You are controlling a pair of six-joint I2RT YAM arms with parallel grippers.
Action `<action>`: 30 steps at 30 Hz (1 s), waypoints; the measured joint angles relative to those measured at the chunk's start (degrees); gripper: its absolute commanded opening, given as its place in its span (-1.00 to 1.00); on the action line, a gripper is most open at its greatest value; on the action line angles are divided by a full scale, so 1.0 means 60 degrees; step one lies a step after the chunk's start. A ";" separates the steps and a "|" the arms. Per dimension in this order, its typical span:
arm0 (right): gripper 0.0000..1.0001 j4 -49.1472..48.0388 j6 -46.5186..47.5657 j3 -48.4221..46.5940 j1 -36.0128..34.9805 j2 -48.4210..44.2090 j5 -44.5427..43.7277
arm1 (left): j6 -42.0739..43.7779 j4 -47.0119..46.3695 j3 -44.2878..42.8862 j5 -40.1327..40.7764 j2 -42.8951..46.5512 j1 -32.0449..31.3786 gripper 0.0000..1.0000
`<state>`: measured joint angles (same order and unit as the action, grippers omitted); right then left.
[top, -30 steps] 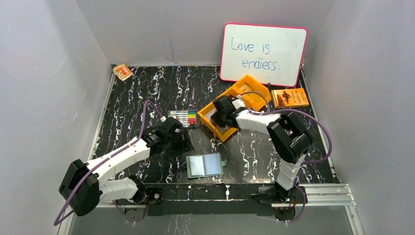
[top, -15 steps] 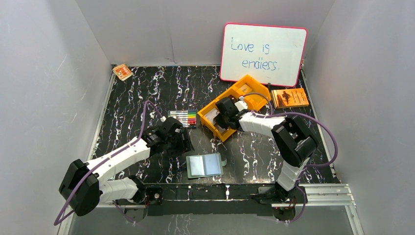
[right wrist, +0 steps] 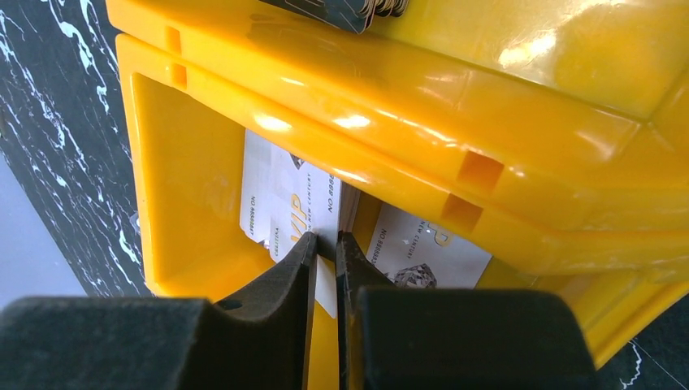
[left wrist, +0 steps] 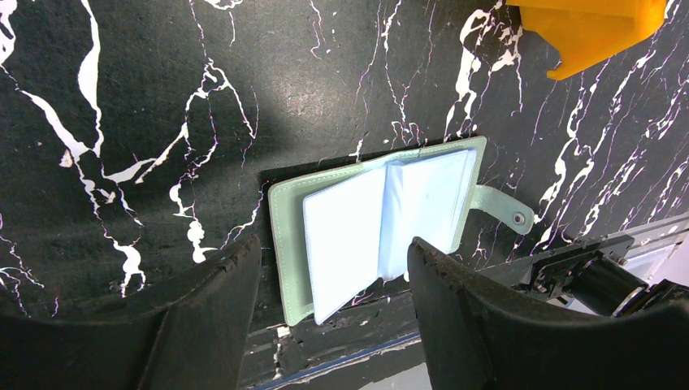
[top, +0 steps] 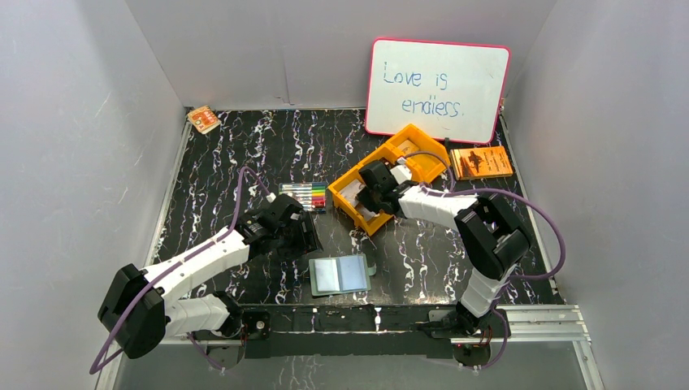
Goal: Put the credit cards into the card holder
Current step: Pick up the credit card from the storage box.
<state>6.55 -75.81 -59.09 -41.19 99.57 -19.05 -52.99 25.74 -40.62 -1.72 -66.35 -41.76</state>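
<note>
**Orange bin** (top: 370, 225): 3 cpts, set diagonally on black marbled surface (top: 244, 154). Ref. point for all entries.
- End cpt nearest arm bases: pale credit cards (right wrist: 422, 244), at least 2, printed faces showing. One of them, the white credit card (right wrist: 276, 207), is tipped up off the floor of the cpt.
- Next cpt: dark card (right wrist: 329, 10), only a corner shows.
- Third cpt: contents can't be told.

**Right fingers** (right wrist: 313, 260): down inside the end cpt, clenched on the white credit card's edge. A thin edge pinch is prob. the only purchase a flat card offers. The tilt likely helps it clear the bin wall.

**Card holder** (left wrist: 382, 223): on the surface, arm-base side of the bin, a bit left of its near corner, apart from it. Lies open, pale blue pockets up, tab out to one side. Prob. left open so a card can slide straight in. No card seen in the pockets.

**Left fingers** (left wrist: 244, 268): spread wide, grasping nothing, hanging beside the holder, off its far left corner. Prob. stationed to steady it on arrival.

**Misc.:** marker set (top: 303, 196) left of bin; whiteboard (top: 439, 89) beyond its far end; orange booklet (top: 481, 162) right of far end.

**Status:** pick of first card in hand, est.; all cards yet to be loaded.
</note>
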 measured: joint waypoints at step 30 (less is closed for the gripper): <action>-1.00 0.0423 0.0488 -0.0379 0.0055 -0.0477 -0.0127 | 0.0000 -0.0007 0.0000 0.0000 -0.0146 0.0000 0.27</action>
<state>9.08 -72.88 -61.36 -40.86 96.71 -19.81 -52.99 25.69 -40.62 -1.72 -67.22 -41.76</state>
